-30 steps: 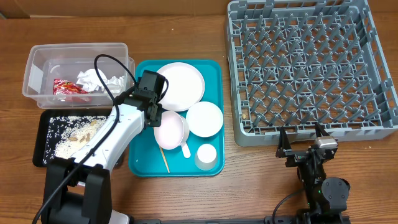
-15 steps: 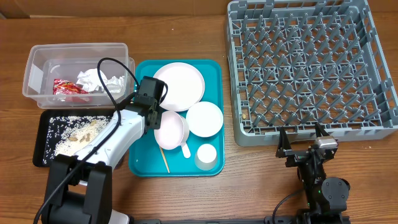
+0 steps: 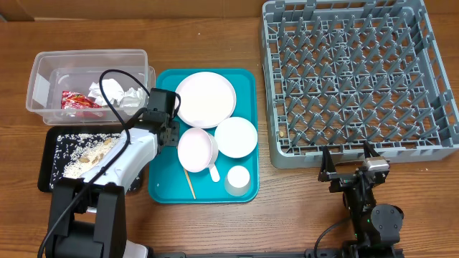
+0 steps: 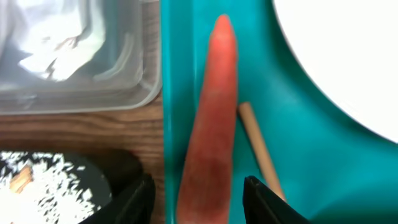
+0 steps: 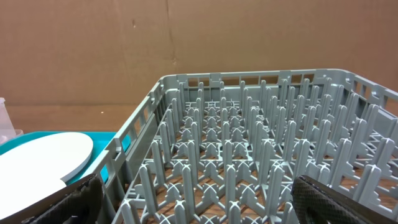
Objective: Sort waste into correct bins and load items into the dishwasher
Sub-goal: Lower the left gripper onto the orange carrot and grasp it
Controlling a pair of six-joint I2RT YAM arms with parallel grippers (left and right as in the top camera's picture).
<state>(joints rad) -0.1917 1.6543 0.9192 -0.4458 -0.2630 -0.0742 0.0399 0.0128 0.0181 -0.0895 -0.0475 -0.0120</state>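
**A:** Where do we stand with the left gripper point(image 4: 199, 196)?

**B:** We see its jaws parted, one finger point(image 4: 140, 199) on each side of the orange carrot point(image 4: 208, 118); a strip of teal shows between the carrot and that finger, so we call it released, not clenched.

**A:** And the carrot itself?

**B:** It lies on the teal tray point(image 4: 177, 56), along the edge nearest the clear tub point(image 4: 134, 74), tip pointing away from the fingers; the wooden stick point(image 4: 261, 149) lies just beside it; the large plate point(image 4: 348, 56) fills the far corner of the wrist view.

**A:** What do we find further out?

**B:** From overhead, the red wrapper point(image 3: 74, 101) and napkins point(image 3: 118, 93) sit in the tub; the black tray point(image 3: 46, 161) beside it, nearer the arm's base, holds grainy scraps point(image 3: 82, 154); two bowls point(image 3: 197, 149) and a cup point(image 3: 238, 178) stand on the teal tray near the plate.

**A:** And the right gripper point(image 3: 348, 159)?

**B:** Its jaws stand wide apart, grasping nothing; we see it just in front of the dish rack point(image 3: 358, 72).
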